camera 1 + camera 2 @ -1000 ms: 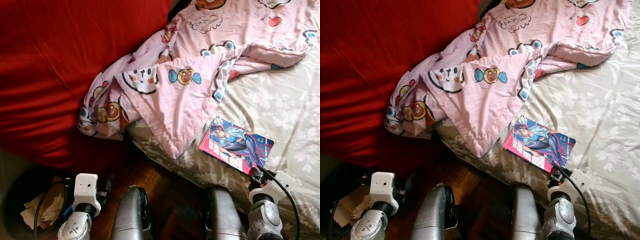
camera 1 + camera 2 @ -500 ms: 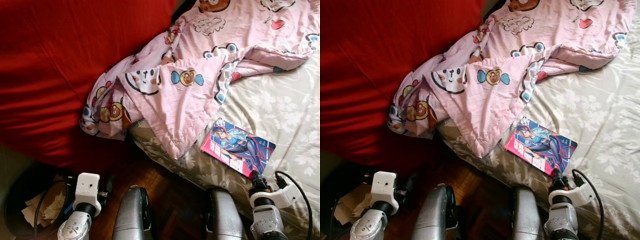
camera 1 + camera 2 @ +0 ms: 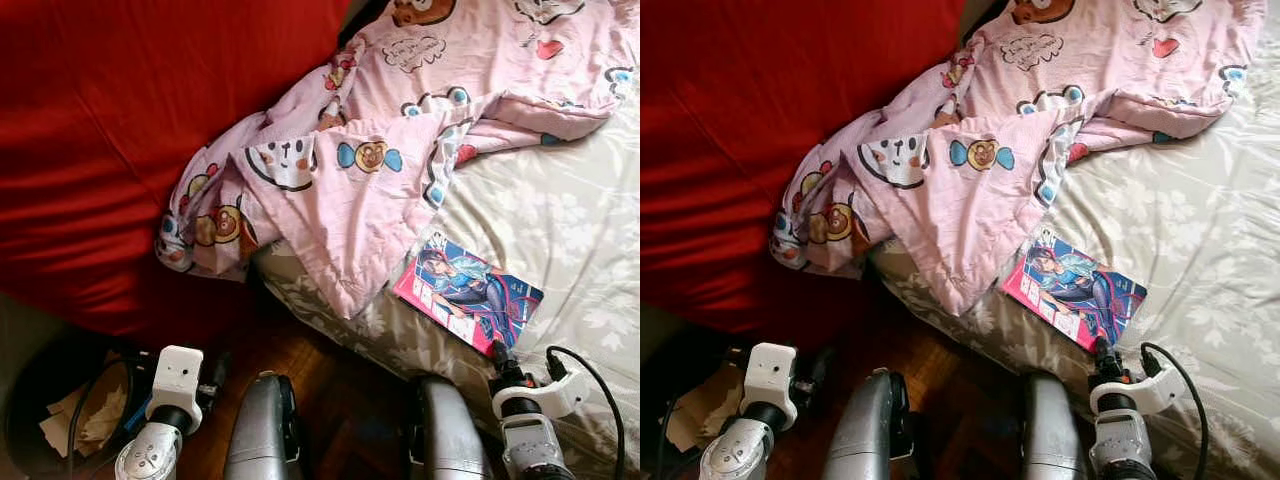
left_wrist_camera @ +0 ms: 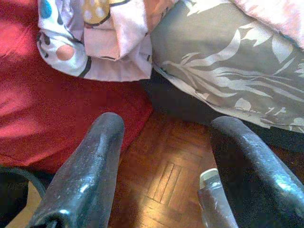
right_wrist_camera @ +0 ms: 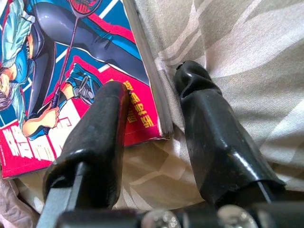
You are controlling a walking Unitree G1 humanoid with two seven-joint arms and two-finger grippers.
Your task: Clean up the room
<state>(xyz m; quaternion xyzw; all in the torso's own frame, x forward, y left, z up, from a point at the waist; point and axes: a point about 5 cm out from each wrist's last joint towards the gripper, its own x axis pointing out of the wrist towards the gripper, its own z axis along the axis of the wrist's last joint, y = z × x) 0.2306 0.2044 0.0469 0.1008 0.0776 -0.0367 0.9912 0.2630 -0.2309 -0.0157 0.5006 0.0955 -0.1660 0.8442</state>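
A lived-in bedroom in a home.

A bed with a grey-beige leaf-patterned sheet [image 3: 560,220] takes up the right side, and a rumpled pink blanket [image 3: 400,130] printed with cartoon bears and other characters spills over its edge toward the floor. A manga volume [image 3: 468,291] with a bright pink and blue illustrated cover lies on the sheet near the mattress edge. Beside the bed sits a large red cushioned mass [image 3: 130,140], soft and creased like a beanbag or draped sofa. The floor is dark wood parquet [image 4: 166,175] laid in a block pattern. A dark wastebasket [image 3: 60,410] holding crumpled paper stands on the floor just beside the red cushion.
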